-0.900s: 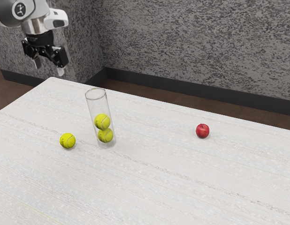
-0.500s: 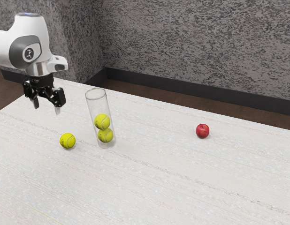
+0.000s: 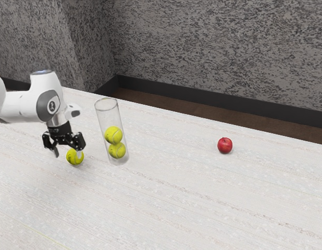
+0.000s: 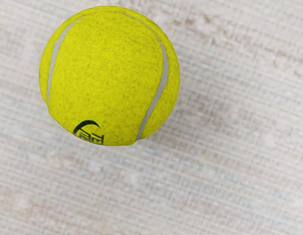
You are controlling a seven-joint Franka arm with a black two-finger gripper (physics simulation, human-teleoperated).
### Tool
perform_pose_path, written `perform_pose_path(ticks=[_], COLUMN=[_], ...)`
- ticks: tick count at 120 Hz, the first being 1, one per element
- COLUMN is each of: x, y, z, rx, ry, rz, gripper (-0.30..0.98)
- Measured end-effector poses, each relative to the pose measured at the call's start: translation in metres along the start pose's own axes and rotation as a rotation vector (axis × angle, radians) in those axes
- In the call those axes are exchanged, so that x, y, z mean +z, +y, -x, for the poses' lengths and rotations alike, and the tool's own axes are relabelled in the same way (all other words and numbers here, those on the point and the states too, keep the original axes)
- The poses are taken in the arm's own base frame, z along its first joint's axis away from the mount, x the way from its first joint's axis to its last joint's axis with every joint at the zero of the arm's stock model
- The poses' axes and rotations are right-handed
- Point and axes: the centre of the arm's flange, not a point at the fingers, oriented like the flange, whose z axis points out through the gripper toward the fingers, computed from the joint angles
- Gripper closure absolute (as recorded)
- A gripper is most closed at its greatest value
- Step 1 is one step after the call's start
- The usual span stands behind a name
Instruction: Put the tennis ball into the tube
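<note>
Our gripper (image 3: 67, 155) is released, its fingers spread apart. Relative to the earlier frames, we have lowered it from above the table (image 3: 202, 208) to the loose tennis ball (image 3: 75, 158), one finger partly overlapping the ball in the exterior view. The ball remains on the table, outside and near the clear tube (image 3: 110, 115). The tube, containing two stacked balls (image 3: 113, 135), and the red apple (image 3: 225, 146), well apart, are unmoved.

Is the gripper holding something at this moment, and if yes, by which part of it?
Nothing is held. The gripper is open at the loose tennis ball, with a gap between one finger and the ball.
</note>
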Motion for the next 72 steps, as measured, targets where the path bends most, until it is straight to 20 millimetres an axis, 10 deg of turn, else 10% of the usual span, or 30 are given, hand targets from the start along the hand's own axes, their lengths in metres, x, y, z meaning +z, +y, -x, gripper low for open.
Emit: perform_pose_path(ticks=[72], x=[0.036], y=[-0.023], z=[-0.055], rx=[0.056], ry=[0.06], rz=[0.034], gripper=[0.0])
